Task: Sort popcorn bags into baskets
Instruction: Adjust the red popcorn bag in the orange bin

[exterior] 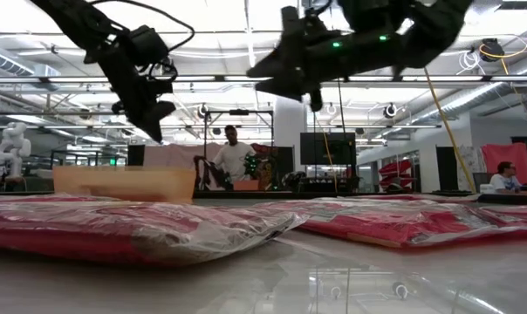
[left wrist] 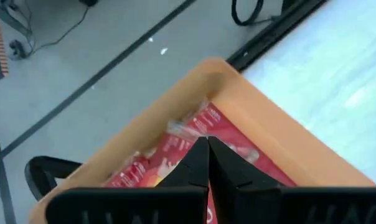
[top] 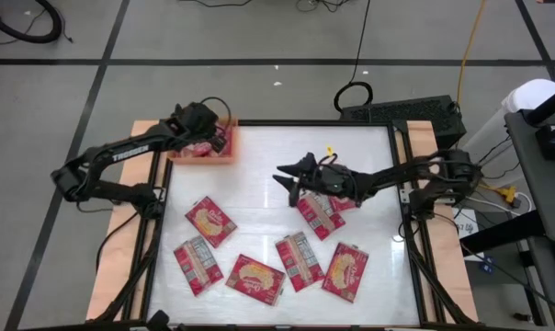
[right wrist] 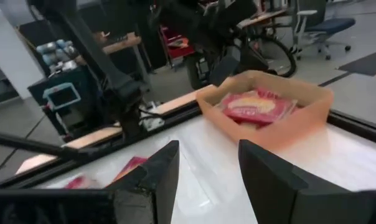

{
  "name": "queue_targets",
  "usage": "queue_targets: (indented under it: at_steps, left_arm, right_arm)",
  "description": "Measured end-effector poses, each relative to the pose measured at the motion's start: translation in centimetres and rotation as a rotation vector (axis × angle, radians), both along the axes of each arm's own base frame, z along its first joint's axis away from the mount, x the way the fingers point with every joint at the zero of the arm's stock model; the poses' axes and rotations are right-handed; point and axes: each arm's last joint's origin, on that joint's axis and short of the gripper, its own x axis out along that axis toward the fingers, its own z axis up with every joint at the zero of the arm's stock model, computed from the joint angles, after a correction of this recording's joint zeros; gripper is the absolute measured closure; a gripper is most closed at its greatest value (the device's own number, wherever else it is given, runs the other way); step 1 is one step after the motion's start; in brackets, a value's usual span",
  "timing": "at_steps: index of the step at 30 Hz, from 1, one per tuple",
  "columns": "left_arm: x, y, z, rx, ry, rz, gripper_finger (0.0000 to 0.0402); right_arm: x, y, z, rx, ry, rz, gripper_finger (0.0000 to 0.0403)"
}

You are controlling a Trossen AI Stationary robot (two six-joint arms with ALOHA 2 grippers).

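The orange basket (top: 224,158) stands at the table's far left corner with a red popcorn bag (left wrist: 189,135) lying flat in it. My left gripper (left wrist: 207,148) hangs shut just above that bag and holds nothing; the low view shows it (exterior: 155,120) clear above the basket (exterior: 124,183). My right gripper (top: 287,181) hovers open and empty over the table's middle, pointing level toward the basket (right wrist: 281,127). Several more popcorn bags lie flat on the white table, among them one (top: 210,222) at the left and one (top: 320,213) partly under my right arm.
Other bags lie along the near side (top: 198,265) (top: 255,279) (top: 300,260) (top: 345,271). Light wooden boards (top: 121,248) flank the table's left and right. Bare white table (top: 259,156) lies between the basket and my right gripper. People sit in the room beyond.
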Motion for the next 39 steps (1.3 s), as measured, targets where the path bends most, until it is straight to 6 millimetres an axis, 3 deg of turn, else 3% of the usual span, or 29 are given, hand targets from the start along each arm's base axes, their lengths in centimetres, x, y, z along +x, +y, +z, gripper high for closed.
queue_targets:
  at_steps: [5, 15, 20, 25, 30, 35, 39]
  left_arm:
    - [-0.8, 0.4, -0.7, -0.119, -0.024, -0.022, 0.0376]
    - [0.3, 2.0, -5.7, -0.341, 0.077, -0.057, 0.0196]
    - [0.8, 2.1, -7.0, -0.325, 0.165, -0.052, 0.0140]
    - [1.5, 2.3, -7.5, -0.265, 0.226, -0.086, 0.0134]
    - [1.9, 2.6, -7.4, -0.228, 0.201, -0.092, 0.0165]
    - [1.1, 3.5, -7.5, -0.261, 0.119, -0.036, 0.0198]
    - [0.3, 4.0, -7.1, -0.276, 0.068, 0.018, 0.0201]
  right_arm:
    - [2.3, 0.0, -0.3, 0.006, 0.023, 0.054, 0.0243]
    - [2.9, -0.2, -2.1, 0.017, 0.126, 0.074, 0.0243]
    - [2.8, -0.2, -2.5, -0.022, 0.176, 0.080, 0.0243]
    - [2.8, -0.9, -2.5, -0.078, 0.195, 0.072, 0.0243]
    - [2.7, -1.9, -2.4, -0.085, 0.183, 0.047, 0.0243]
    - [2.7, -2.2, -2.3, -0.077, 0.169, 0.034, 0.0243]
    - [2.7, -2.1, -2.2, -0.077, 0.164, 0.035, 0.0243]
